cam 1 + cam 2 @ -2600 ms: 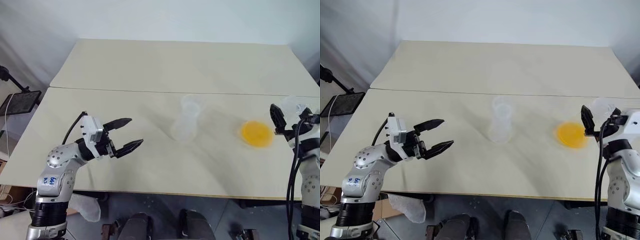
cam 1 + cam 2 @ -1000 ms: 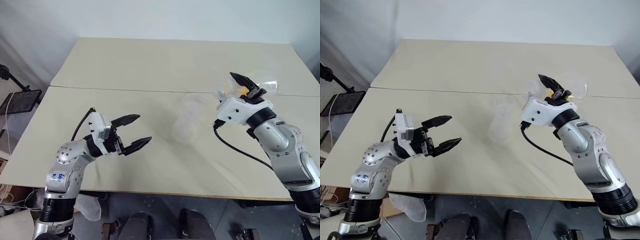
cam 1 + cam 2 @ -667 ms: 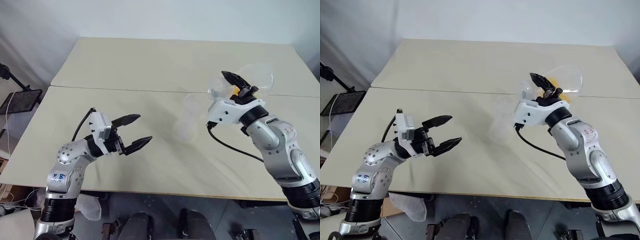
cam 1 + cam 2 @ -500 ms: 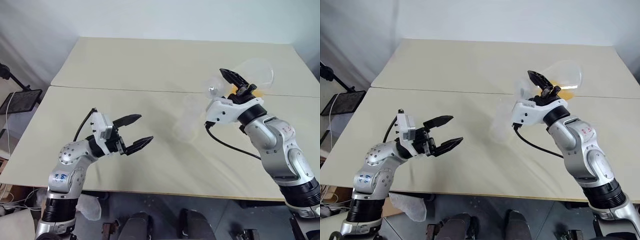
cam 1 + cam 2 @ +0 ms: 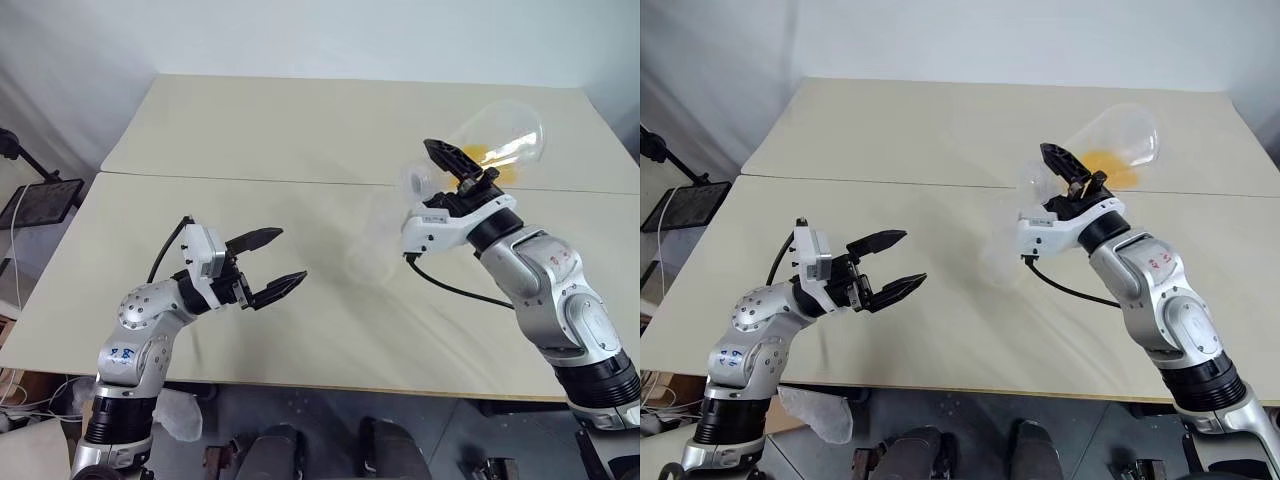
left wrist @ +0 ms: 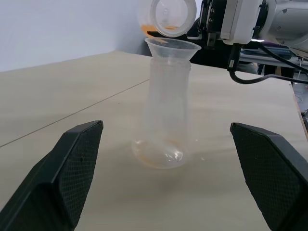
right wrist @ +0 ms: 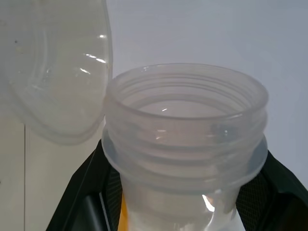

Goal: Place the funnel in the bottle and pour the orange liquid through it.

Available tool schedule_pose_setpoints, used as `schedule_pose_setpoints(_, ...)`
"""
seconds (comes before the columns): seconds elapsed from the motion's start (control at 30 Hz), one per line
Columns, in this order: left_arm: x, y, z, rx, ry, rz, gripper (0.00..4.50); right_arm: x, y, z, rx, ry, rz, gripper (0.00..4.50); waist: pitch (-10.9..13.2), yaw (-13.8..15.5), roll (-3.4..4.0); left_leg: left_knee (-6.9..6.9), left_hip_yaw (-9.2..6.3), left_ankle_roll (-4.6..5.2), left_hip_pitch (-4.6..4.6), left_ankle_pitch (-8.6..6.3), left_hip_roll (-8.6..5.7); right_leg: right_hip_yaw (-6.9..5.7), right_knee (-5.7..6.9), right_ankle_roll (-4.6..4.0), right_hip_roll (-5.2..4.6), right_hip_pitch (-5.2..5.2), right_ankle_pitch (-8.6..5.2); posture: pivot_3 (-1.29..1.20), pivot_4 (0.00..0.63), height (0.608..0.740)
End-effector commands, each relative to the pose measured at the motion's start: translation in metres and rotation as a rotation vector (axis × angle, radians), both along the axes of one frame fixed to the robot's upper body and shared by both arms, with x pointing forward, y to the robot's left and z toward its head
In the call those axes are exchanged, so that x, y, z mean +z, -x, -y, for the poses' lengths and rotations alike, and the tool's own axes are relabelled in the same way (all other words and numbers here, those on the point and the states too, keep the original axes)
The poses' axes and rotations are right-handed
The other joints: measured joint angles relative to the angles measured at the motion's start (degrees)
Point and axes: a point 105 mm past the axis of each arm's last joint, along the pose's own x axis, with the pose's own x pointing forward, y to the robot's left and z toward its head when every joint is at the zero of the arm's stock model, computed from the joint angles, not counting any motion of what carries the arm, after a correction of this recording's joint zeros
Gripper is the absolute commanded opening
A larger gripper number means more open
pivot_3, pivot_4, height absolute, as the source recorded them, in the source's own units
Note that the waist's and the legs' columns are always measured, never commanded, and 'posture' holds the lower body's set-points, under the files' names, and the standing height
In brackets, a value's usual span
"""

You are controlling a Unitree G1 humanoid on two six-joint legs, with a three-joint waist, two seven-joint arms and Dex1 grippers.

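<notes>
Up close, the right gripper (image 5: 455,172) clamps a tipped flask (image 5: 497,140) of orange liquid (image 5: 490,155) over the funnel (image 6: 173,48) — bottle (image 6: 165,125) barely discernible; left gripper (image 5: 272,265) wide open, empty.

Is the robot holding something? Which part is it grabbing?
The right gripper holds the tilted flask of orange liquid by its neck. The left gripper is open, empty.
</notes>
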Motion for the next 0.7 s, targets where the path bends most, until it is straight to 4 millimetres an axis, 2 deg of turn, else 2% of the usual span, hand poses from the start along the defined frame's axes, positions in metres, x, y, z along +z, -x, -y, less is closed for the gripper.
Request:
schedule_pose_setpoints(0.03,0.0058,0.0026,0.0008,-0.004,0.011,0.033,4.5,0.0198,0.0085,-0.004,0.022,0.038,0.115,2.53,0.0,-0.03,0.0,0.0,0.0,0.0,0.0,0.0,0.0,0.0,0.0,0.0,0.0,0.0,0.0,0.0,0.15,0.74)
schedule_pose_setpoints(0.7,0.0055,0.0027,0.003,0.001,0.021,0.033,4.5,0.0248,0.0078,-0.0014,0.002,0.14,0.214,2.53,0.0,-0.4,0.0,-0.02,-0.02,-0.03,0.0,0.02,0.02,0.01,0.0,0.0,0.01,0.0,0.0,0.0,0.15,0.74)
